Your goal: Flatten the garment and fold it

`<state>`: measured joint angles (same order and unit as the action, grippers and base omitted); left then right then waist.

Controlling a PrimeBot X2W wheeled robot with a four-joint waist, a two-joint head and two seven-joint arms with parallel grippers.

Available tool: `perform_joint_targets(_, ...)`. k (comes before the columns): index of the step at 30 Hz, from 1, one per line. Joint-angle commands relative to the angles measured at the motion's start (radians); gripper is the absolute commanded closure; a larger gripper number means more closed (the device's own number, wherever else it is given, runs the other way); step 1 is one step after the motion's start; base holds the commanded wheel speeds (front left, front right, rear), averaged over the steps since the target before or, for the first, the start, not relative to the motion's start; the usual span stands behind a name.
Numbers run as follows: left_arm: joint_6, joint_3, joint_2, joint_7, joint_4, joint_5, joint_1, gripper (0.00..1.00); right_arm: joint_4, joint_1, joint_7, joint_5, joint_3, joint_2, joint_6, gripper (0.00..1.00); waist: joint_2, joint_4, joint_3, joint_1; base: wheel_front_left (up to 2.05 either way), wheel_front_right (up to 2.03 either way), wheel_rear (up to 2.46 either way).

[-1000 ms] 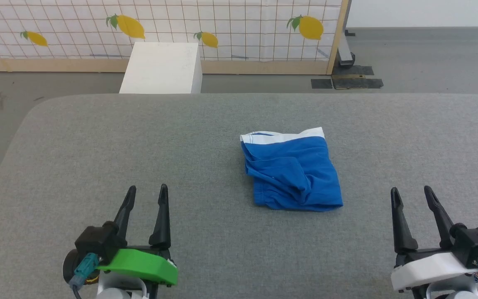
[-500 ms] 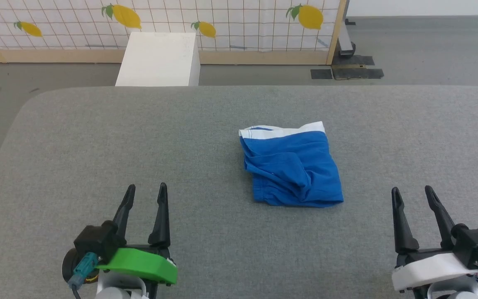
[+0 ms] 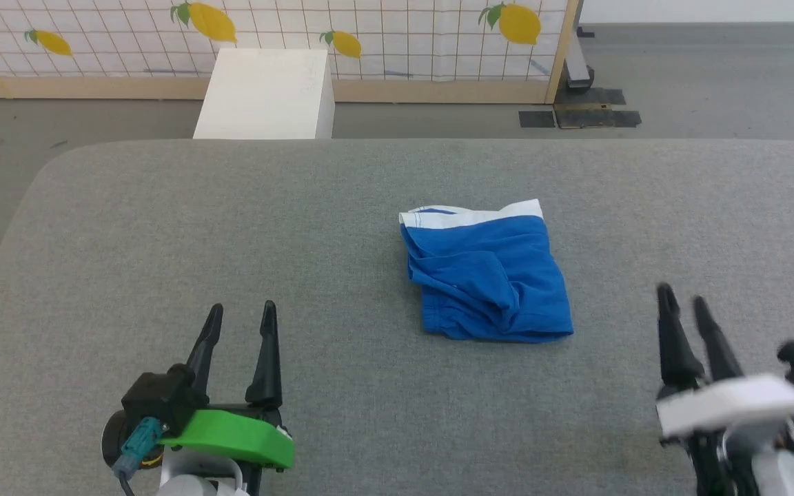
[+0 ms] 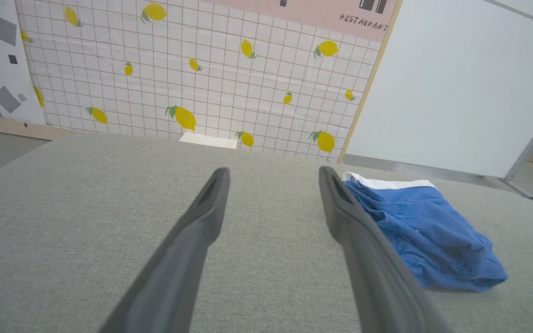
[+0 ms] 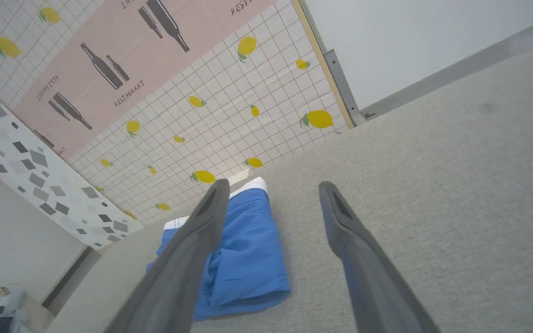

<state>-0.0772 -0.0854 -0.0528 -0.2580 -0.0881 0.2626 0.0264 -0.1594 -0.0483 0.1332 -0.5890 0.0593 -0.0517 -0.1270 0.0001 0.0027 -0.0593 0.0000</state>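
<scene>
Head view first: we see the garment (image 3: 486, 275), bright blue with a white band along its far edge, lying rumpled and partly folded near the middle of the grey table (image 3: 231, 227). Our left claw (image 3: 242, 308) hovers at lower left, fingers spread and empty, well apart from the cloth. Our right claw (image 3: 681, 296), blurred, stands at lower right, fingers parted, holding nothing. Beyond the table a white box (image 3: 266, 93) stands before a lemon-print screen (image 3: 397, 34).

Left wrist view: the left claw (image 4: 273, 171) gapes wide over bare table (image 4: 86, 208), the garment (image 4: 424, 231) beyond its right finger.

Right wrist view: the right claw (image 5: 272, 184) gapes empty, and the garment (image 5: 248, 249) lies partly behind its left finger.
</scene>
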Motion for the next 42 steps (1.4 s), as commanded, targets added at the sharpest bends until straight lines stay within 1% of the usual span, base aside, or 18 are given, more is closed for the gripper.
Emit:
perform_joint_targets(1,0.003,-0.001,0.003,-0.004,0.005,-0.007,0.012,0.0,-0.019,-0.05,-0.054,-0.088,-0.005,0.001,-0.004,0.0,-0.0001,0.0,-0.009,0.0,0.0,0.0,0.0)
perform_joint_targets(2,0.003,-0.002,0.003,-0.004,0.006,-0.006,0.016,0.0,-0.033,-0.077,-0.094,-0.141,-0.001,0.001,-0.004,0.0,-0.0001,0.001,-0.016,0.0,0.0,0.0,0.0)
perform_joint_targets(5,0.003,-0.004,0.003,-0.004,0.013,-0.001,0.035,0.0,-0.11,-0.174,-0.264,-0.303,0.032,0.001,-0.004,0.0,-0.0001,0.013,-0.043,0.0,0.0,0.0,0.0)
perform_joint_targets(8,0.003,-0.007,0.003,-0.004,0.02,0.003,0.058,0.0,-0.205,-0.273,-0.432,-0.379,0.081,0.001,-0.004,0.0,-0.0001,0.031,-0.072,0.0,0.0,0.0,0.0)
perform_joint_targets(10,0.003,-0.011,0.003,-0.004,0.024,0.004,0.071,0.0,-0.272,-0.336,-0.531,-0.391,0.11,-0.006,-0.004,0.0,-0.0001,0.045,-0.09,0.0,0.0,0.0,0.0)
perform_joint_targets(13,0.002,-0.018,0.003,-0.004,0.025,0.006,0.087,0.0,-0.357,-0.418,-0.653,-0.362,0.133,-0.03,-0.004,0.0,-0.0001,0.071,-0.117,0.0,0.0,0.0,0.0)
perform_joint_targets(17,0.002,-0.029,0.003,-0.004,0.026,0.01,0.103,0.0,-0.456,-0.493,-0.76,-0.279,0.161,-0.059,-0.004,0.0,-0.0001,0.106,-0.147,0.0,0.0,0.0,0.0)
perform_joint_targets(21,0.005,-0.036,0.003,-0.004,0.026,0.015,0.114,0.0,-0.535,-0.548,-0.856,-0.197,0.189,-0.071,-0.004,0.0,-0.0001,0.137,-0.17,0.0,0.0,0.0,0.0)
perform_joint_targets(25,0.009,-0.044,0.003,-0.004,0.028,0.023,0.124,0.0,-0.565,-0.584,-0.929,-0.156,0.227,-0.058,-0.004,0.0,-0.0001,0.168,-0.187,0.0,0.0,0.0,0.0)
perform_joint_targets(30,0.014,-0.051,0.003,-0.004,0.029,0.029,0.13,0.0,-0.566,-0.597,-0.998,-0.124,0.255,-0.034,-0.004,0.0,-0.0001,0.195,-0.193,0.0,0.0,0.0,0.0)
perform_joint_targets(31,0.014,-0.051,0.003,-0.004,0.029,0.028,0.13,0.0,-0.563,-0.596,-1.016,-0.114,0.254,-0.029,-0.004,0.05,-0.0001,0.199,-0.193,0.0,0.0,0.0,0.0)
perform_joint_targets(32,0.015,-0.05,0.003,-0.004,0.029,0.028,0.129,0.0,-0.559,-0.594,-1.03,-0.108,0.253,-0.026,-0.004,0.2,-0.0001,0.201,-0.192,0.0,0.0,0.0,0.0)
perform_joint_targets(33,0.015,-0.049,0.003,-0.004,0.029,0.027,0.128,0.0,-0.552,-0.591,-1.046,-0.101,0.252,-0.022,-0.004,0.61,-0.0001,0.204,-0.191,0.0,0.0,0.0,0.0)
perform_joint_targets(34,0.015,-0.048,0.003,-0.004,0.029,0.026,0.127,0.0,-0.543,-0.588,-1.054,-0.095,0.25,-0.019,-0.004,0.71,-0.0001,0.205,-0.19,0.0,0.0,0.0,0.0)
perform_joint_targets(35,0.014,-0.047,0.003,-0.004,0.029,0.026,0.126,0.0,-0.53,-0.584,-1.058,-0.087,0.25,-0.016,-0.004,0.93,-0.0001,0.206,-0.189,0.0,0.0,0.0,0.0)
perform_joint_targets(36,0.014,-0.046,0.003,-0.004,0.028,0.025,0.125,0.0,-0.519,-0.581,-1.06,-0.082,0.25,-0.014,-0.004,1.0,-0.0001,0.206,-0.187,0.0,0.0,0.0,0.0)
perform_joint_targets(39,0.015,-0.041,0.003,-0.004,0.028,0.022,0.12,0.0,-0.47,-0.565,-1.069,-0.066,0.235,-0.01,-0.004,1.0,-0.0001,0.2,-0.18,0.0,0.0,0.0,0.0)
perform_joint_targets(42,0.015,-0.033,0.003,-0.004,0.03,0.018,0.111,0.0,-0.406,-0.548,-1.081,-0.056,0.193,-0.006,-0.004,1.0,-0.0001,0.171,-0.173,0.0,0.0,0.0,0.0)
